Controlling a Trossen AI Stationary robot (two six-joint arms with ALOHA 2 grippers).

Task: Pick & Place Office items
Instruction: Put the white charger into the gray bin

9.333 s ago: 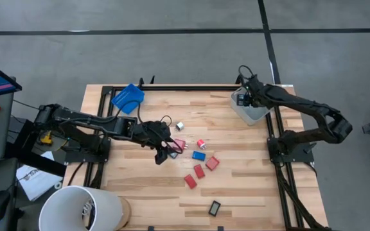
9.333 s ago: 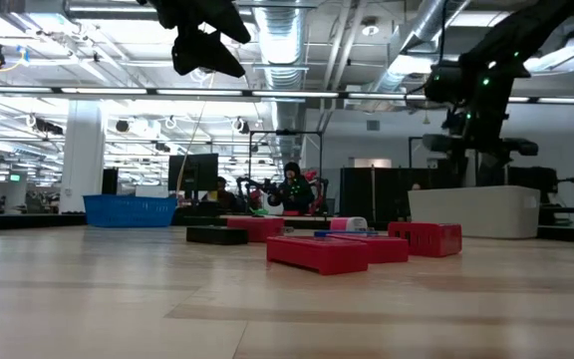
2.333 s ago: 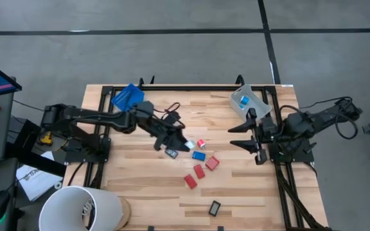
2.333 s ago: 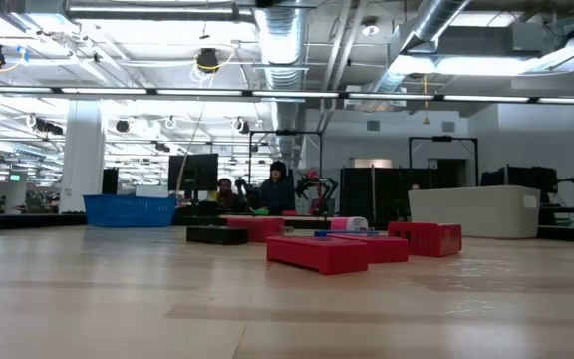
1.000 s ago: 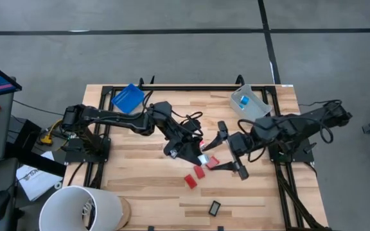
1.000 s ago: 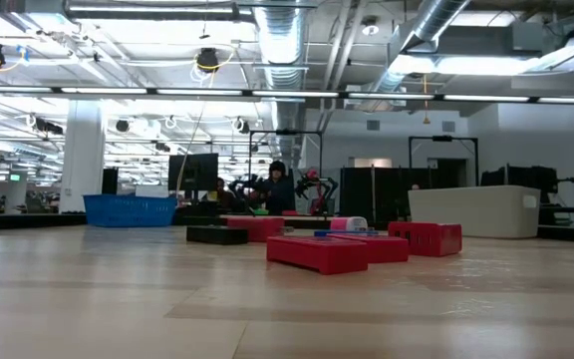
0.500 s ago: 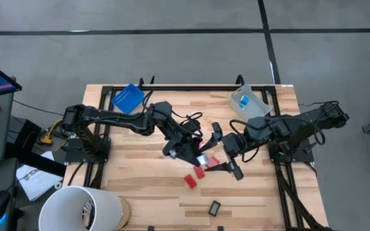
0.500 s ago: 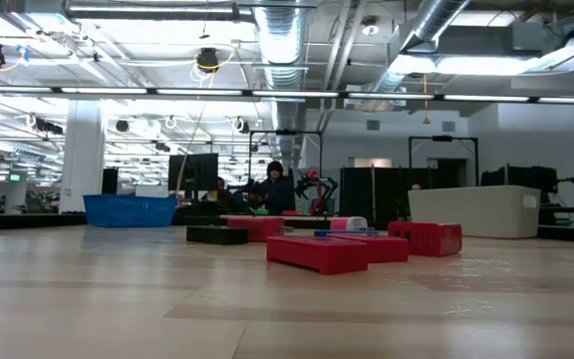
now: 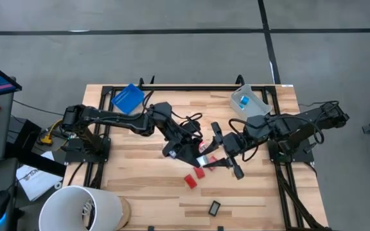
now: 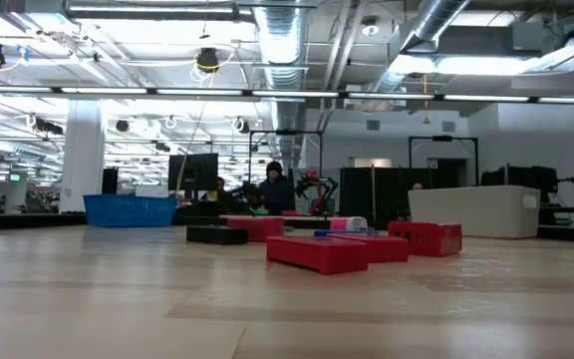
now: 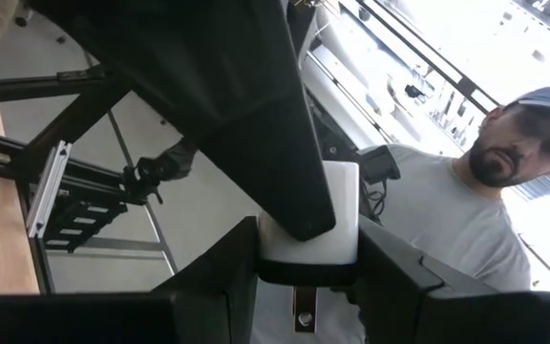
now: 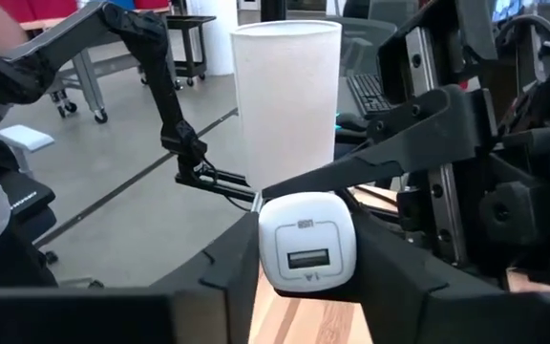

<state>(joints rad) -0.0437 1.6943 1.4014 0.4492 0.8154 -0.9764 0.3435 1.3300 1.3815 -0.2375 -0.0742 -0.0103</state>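
Both hands, left hand [image 9: 196, 151] and right hand [image 9: 218, 149], clamp one white office item [image 12: 306, 247].

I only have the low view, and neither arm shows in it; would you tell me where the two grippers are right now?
Observer: In the high view both are over the middle of the table. The left gripper and the right gripper meet tip to tip there.
Operator: Thank you. Is the left one holding anything?
Observer: Yes. Its wrist view shows a small white adapter clamped between its fingers.
Operator: And the right one?
Observer: Its wrist view shows the same white adapter between its own fingers, pinched on both sides with the port facing the camera. Both grippers are on the one piece.
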